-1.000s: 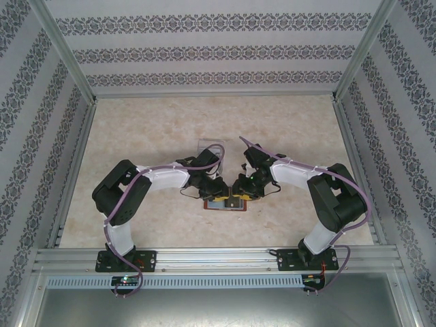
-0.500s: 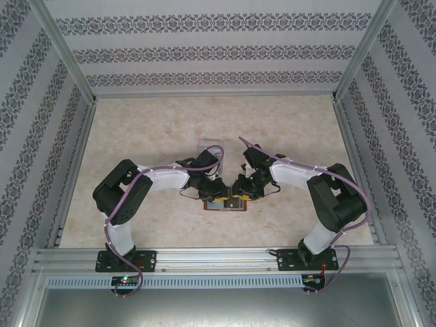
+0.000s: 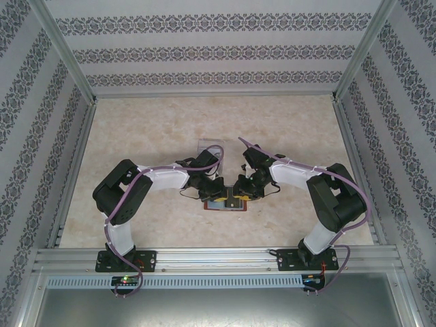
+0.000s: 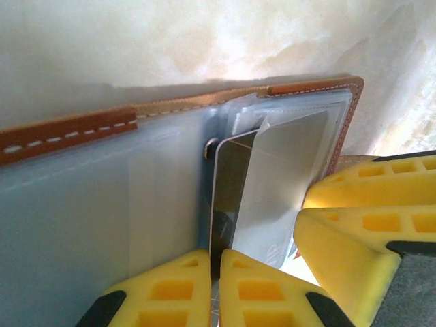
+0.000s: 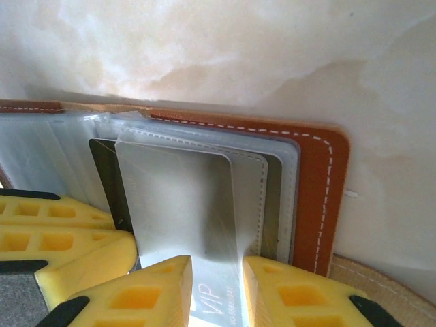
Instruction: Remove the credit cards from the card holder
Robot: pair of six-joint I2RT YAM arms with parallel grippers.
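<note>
Brown leather card holder (image 3: 225,203) lies open flat on marble-look table (image 3: 136,136), near edge centre, between both arms, grey-blue slots up. Left gripper (image 3: 216,191) sits over its left half; in left wrist view yellow fingers (image 4: 184,289) are pinched almost together on thin edge of dark credit card (image 4: 228,191) standing up out of a slot. Right gripper (image 3: 240,190) over right half, jaws narrow, one finger each side of pale credit card (image 5: 214,303) lettered VIP that pokes from sleeve; cannot tell if actually gripping. Clear rack (image 3: 210,148) on table just behind left gripper
</note>
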